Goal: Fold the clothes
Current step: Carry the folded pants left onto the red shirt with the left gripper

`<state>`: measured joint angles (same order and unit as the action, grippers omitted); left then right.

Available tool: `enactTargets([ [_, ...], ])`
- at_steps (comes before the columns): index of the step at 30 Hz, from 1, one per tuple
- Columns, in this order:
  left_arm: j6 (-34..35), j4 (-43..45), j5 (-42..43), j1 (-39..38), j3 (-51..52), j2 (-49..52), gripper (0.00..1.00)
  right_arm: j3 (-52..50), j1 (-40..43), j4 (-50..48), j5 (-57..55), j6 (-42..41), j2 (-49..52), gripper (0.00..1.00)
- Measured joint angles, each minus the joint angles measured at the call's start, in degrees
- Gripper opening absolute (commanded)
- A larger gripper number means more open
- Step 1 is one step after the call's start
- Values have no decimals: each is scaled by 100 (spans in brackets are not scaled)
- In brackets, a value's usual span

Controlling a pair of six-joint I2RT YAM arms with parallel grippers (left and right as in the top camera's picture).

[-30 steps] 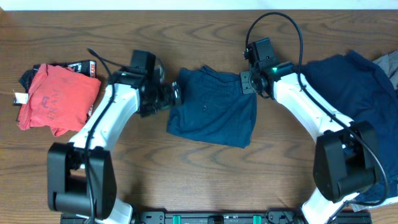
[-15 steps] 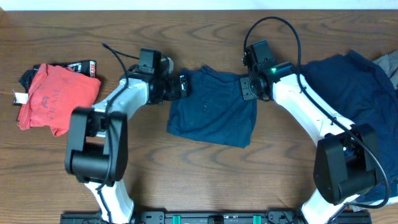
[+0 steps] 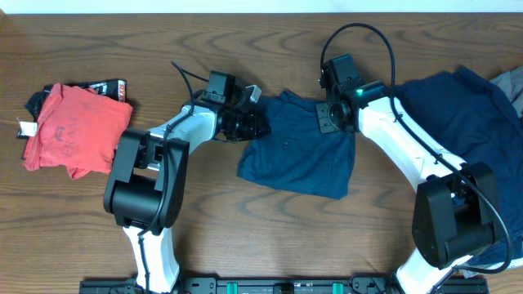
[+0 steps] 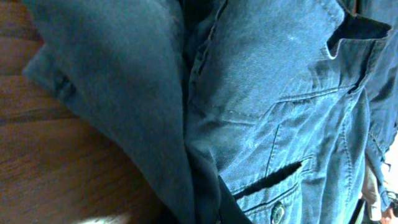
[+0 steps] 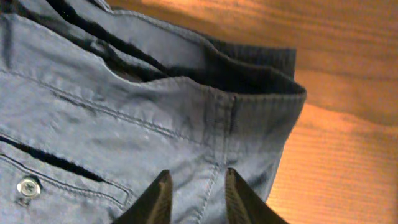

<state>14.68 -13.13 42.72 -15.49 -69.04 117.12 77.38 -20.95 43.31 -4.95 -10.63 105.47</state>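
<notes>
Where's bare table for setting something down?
Bare table: near strip below the folded navy trousers, and far strip behind the red shirt. Crowded: centre, where left gripper and right gripper meet the trousers; right edge, covered by the unfolded navy heap.

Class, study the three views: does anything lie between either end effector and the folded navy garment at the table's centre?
Nothing visible does. The right end effector is right at the waistband of the folded navy garment, fingers apart, and the left end effector is at its left edge, fabric filling the left wrist view.

dark wood-grain table under even light, a pale strip along its far edge.
</notes>
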Motion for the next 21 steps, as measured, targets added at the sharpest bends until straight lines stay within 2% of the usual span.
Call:
enactTargets([
  [7,2,-667,-811,748,-4,-776,6,0,116,238,0,0,0,22],
  [14,2,-992,-1834,2509,-280,-2511,7,0,293,295,2,0,-90,22],
  [20,-26,-981,-2658,4061,-356,-3421,17,2,295,404,0,0,-103,21],
  [21,-20,-1029,-2723,4242,-356,-3449,22,2,295,409,0,0,-103,21],
])
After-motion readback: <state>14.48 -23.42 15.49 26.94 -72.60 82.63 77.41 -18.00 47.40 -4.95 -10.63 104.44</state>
